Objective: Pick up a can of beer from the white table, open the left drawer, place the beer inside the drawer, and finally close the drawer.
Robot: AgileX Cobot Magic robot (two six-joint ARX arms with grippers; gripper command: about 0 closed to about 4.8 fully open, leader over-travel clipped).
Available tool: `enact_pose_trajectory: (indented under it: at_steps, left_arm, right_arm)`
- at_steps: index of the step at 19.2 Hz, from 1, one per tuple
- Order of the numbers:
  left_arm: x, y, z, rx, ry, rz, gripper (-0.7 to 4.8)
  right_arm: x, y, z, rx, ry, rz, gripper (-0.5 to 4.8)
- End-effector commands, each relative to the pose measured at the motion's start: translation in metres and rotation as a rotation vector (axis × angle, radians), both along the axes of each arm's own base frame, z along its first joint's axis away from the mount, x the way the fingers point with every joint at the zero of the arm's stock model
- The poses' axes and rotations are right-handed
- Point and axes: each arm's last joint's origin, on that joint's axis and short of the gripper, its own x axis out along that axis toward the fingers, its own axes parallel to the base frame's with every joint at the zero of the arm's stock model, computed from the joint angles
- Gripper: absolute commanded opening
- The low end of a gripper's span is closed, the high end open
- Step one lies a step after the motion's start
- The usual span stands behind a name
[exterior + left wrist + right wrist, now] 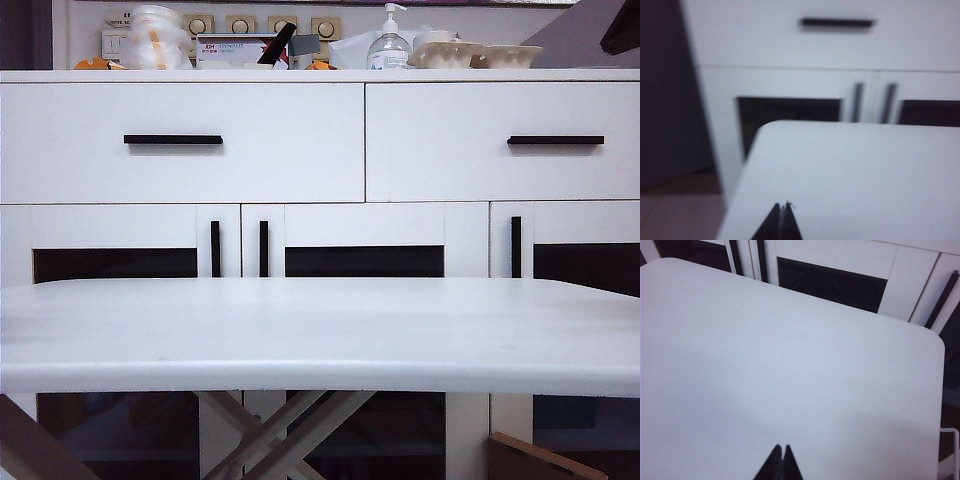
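Fingers of left gripper (781,212) and right gripper (780,452) pressed together, empty, above white table (320,330).

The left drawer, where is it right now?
In the exterior view, the left drawer sits shut at upper left of the sideboard, beside its twin drawer, behind the white table.

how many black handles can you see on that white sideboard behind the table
5. One horizontal bar on the left drawer, one on the right drawer; vertical door handles at and. Others may lie outside the frame.
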Motion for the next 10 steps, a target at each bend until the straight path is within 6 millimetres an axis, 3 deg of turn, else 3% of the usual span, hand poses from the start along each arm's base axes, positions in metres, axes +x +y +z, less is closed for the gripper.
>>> enact_pose_trajectory:
  at_steps: [1,10]
  left_arm:
    - [0.003,0.005,-0.005,0.003,-0.024,0.04,-0.06]
    - [0.01,0.0,-0.026,0.004,-0.037,-0.026,-0.06]
  right_arm:
    - [0.0,0.0,0.003,0.013,-0.017,0.003,-0.01]
    - [0.0,0.0,0.003,0.013,-0.017,0.003,-0.01]
